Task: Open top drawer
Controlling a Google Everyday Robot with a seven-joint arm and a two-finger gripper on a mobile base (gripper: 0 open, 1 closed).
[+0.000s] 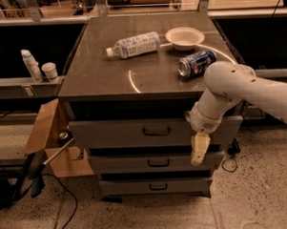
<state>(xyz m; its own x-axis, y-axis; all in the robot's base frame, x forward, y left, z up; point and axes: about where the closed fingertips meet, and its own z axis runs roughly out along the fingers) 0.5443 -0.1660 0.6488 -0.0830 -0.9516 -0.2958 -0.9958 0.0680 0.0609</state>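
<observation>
Camera view shows the top drawer (111,134) just under the table (99,80) top — a wide grey metal front with a small black loop handle (156,131) at its centre, the uppermost and widest of three alike. Right of that handle and apart from it, the gripper (198,157) hangs pointing down across the drawer's lower right edge; whether it is open or closed cannot be told. On the table lie one bottle (133,44), one bowl (184,37) and one can (196,63).
</observation>
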